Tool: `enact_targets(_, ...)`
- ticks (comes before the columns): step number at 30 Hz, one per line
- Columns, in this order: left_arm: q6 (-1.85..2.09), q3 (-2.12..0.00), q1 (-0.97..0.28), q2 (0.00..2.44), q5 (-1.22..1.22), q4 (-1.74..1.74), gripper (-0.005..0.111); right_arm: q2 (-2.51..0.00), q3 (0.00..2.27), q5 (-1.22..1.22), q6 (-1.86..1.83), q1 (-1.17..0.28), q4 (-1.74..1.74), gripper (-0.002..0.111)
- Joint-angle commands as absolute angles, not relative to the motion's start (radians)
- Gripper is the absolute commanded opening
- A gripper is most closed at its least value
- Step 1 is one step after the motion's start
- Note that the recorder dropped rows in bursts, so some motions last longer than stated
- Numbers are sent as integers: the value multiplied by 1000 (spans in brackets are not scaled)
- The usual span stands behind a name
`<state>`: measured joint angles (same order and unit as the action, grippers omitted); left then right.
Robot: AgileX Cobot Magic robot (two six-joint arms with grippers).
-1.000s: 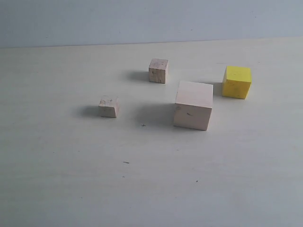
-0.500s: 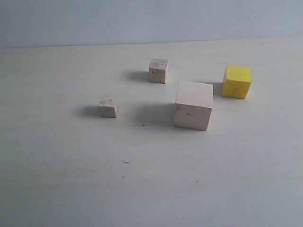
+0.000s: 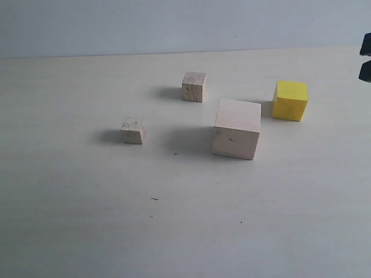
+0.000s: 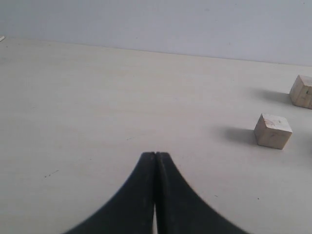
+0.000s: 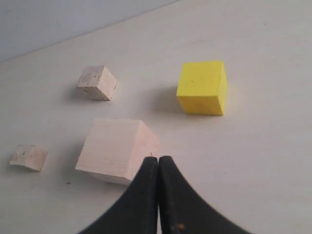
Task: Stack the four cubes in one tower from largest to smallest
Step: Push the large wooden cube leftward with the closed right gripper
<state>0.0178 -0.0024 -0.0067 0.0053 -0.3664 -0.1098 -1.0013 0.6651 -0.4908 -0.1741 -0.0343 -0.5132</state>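
All four cubes stand apart on the table, none stacked. The large pale wooden cube (image 3: 236, 128) (image 5: 117, 156) is in the middle, with the yellow cube (image 3: 290, 100) (image 5: 202, 87) behind it to the right. One small speckled cube (image 3: 194, 86) (image 5: 97, 82) (image 4: 302, 91) sits at the back. The smallest cube (image 3: 133, 130) (image 5: 29, 157) (image 4: 273, 130) is at the left. My right gripper (image 5: 158, 158) is shut and empty, hovering well above the table, to the right of the cubes. My left gripper (image 4: 155, 155) is shut and empty, well short of the smallest cube.
A dark part of the right arm (image 3: 366, 70) shows at the right edge of the exterior view, beyond the yellow cube. The pale table (image 3: 174, 220) has a few small dark specks (image 3: 175, 153). A plain wall rises behind its far edge.
A dark part of the right arm has come into the exterior view at its right edge. The four cubes have not moved.
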Motion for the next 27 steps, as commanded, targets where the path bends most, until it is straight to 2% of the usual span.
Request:
enact_targets(1,22,0,-13,0,-357,-106,0,-1086,678,-468,-252,-34,-522,0)
enact_targets(10,22,0,-13,0,-357,-106,0,-1350,798,-587,-506,-34,-755,0)
enact_targets(27,22,0,-13,0,-357,-106,0,-1796,1018,-629,-443,-34,-748,0)
